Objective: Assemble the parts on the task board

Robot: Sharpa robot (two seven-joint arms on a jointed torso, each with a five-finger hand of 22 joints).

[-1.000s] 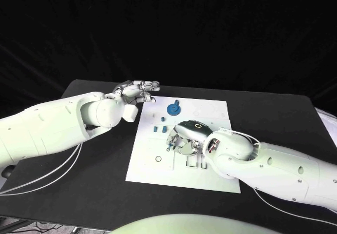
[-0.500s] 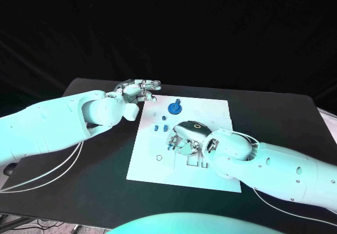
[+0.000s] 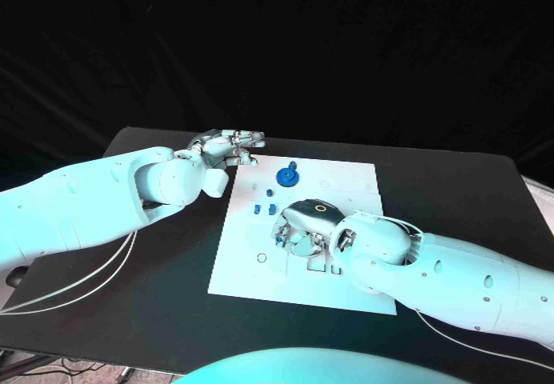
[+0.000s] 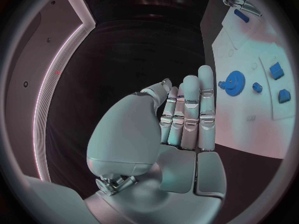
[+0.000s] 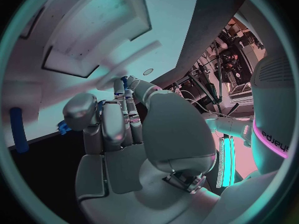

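The head camera looks down from above on the black table (image 3: 138, 304) and the flat white task board (image 3: 260, 280). The left wrist camera sits close behind the silver left hand (image 4: 177, 129), facing the board's far edge. The right wrist camera sits close behind the silver right hand (image 5: 124, 139), very near the board. All three views share the board.

Task board (image 3: 347, 188): white plate, faint outline markings on it. Surface (image 3: 150, 296): black, plain. Parts: blue throughout — round gear-like piece (image 3: 287, 174), two small blocks (image 3: 263, 210), and a small blue piece (image 5: 64, 126) at the right hand (image 3: 310, 228) fingertips. Both arms white; right hand silver with a thin yellow ring mark on its back; left hand (image 3: 227, 146) silver.
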